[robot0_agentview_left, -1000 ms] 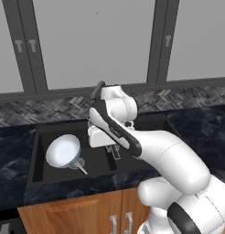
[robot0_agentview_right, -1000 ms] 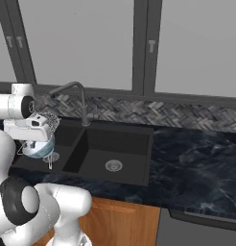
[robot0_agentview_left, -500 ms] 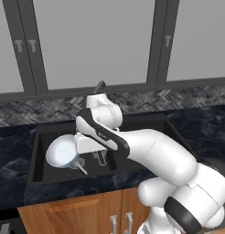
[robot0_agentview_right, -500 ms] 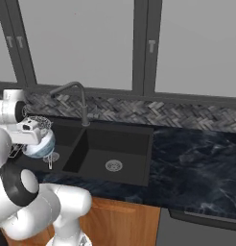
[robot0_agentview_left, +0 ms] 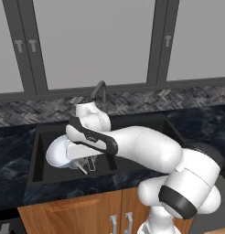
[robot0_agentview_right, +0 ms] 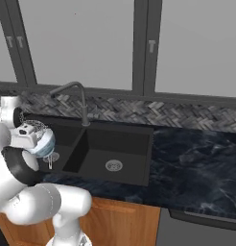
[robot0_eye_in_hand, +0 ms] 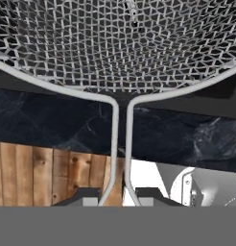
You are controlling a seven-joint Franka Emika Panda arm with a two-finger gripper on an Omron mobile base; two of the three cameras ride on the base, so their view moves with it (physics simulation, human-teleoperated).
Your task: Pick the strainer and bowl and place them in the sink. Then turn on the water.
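The white bowl (robot0_agentview_left: 57,153) (robot0_agentview_right: 43,146) with its bluish wall sits in the left basin of the black sink (robot0_agentview_left: 148,125) (robot0_agentview_right: 124,141). My gripper (robot0_agentview_left: 85,161) (robot0_agentview_right: 28,139) (robot0_eye_in_hand: 119,197) hangs just over the bowl's right side, shut on the thin wire handle of the strainer (robot0_eye_in_hand: 120,53). The strainer's silver mesh basket (robot0_agentview_right: 38,127) (robot0_agentview_left: 74,157) points away from the hand, a little above the bowl. The dark gooseneck faucet (robot0_agentview_left: 101,89) (robot0_agentview_right: 74,89) stands behind the basins, and no water is in view at its spout.
The right basin has a round metal drain (robot0_agentview_right: 114,166). Dark marble counter (robot0_agentview_right: 196,163) (robot0_agentview_left: 13,155) runs on both sides of the sink, with a herringbone backsplash and grey wall cabinets above. Wooden cabinet fronts (robot0_agentview_left: 87,212) lie below. My own arm spans the right basin in the left base view.
My hand has swung left across the sink with the strainer, from near the divider to above the bowl. The bowl has stayed in the left basin.
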